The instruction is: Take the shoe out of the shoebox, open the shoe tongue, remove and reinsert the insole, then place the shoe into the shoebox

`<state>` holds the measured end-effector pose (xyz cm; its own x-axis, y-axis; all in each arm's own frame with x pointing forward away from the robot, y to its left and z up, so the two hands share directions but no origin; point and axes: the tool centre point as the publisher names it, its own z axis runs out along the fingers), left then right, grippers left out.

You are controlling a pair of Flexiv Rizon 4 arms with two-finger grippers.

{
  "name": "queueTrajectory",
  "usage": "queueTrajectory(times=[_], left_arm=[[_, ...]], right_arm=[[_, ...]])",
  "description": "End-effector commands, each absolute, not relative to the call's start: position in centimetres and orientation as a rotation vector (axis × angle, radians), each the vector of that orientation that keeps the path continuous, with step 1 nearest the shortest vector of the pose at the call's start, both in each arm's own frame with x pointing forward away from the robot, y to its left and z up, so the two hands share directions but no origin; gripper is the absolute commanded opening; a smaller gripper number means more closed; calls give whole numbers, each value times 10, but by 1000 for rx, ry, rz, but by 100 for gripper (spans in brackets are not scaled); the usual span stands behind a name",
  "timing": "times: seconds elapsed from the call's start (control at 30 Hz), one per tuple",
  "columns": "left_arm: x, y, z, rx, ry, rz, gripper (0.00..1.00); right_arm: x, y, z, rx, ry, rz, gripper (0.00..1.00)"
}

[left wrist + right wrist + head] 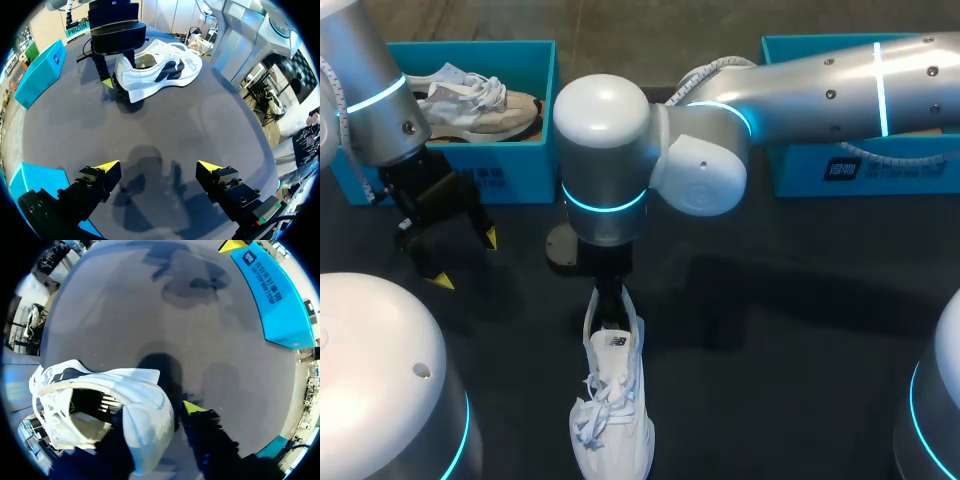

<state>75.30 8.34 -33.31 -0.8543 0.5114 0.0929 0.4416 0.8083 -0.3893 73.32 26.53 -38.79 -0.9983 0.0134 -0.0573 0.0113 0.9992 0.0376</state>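
A white shoe [612, 405] with dark side marks [165, 70] stands upright on the dark table, its toe toward the near edge. My right gripper [608, 300] comes straight down over its heel. One finger is inside the shoe's opening and the yellow-tipped finger [192, 406] is just outside the heel wall [150, 415]. A thin gap shows beside the outer tip, so the jaws straddle the heel without clamping it. My left gripper [466, 260] hangs open over bare table to the shoe's left, with nothing between its fingers [159, 167].
A blue shoebox [525, 60] at the back left holds a second, beige and white shoe [470, 100]. Another blue shoebox [880, 165] stands at the back right, partly hidden by my right arm. A small round grey disc [558, 245] is part of my right gripper's wrist mount.
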Motion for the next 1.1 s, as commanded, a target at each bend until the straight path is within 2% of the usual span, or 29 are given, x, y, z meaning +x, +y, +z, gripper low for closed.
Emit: queueTrajectory(times=[0.03,0.33,0.7,1.1], left_arm=[[752,84,-333,-746,-2802,530,100],[752,84,-333,-746,-2802,530,100],[752,84,-333,-746,-2802,530,100],[752,84,-333,-746,-2802,530,100]], right_arm=[[730,265,-386,40,3071,56,0],[741,244,-345,87,2997,16,0],[795,198,-259,-31,2905,-7,0],[795,198,-259,-31,2905,-7,0]])
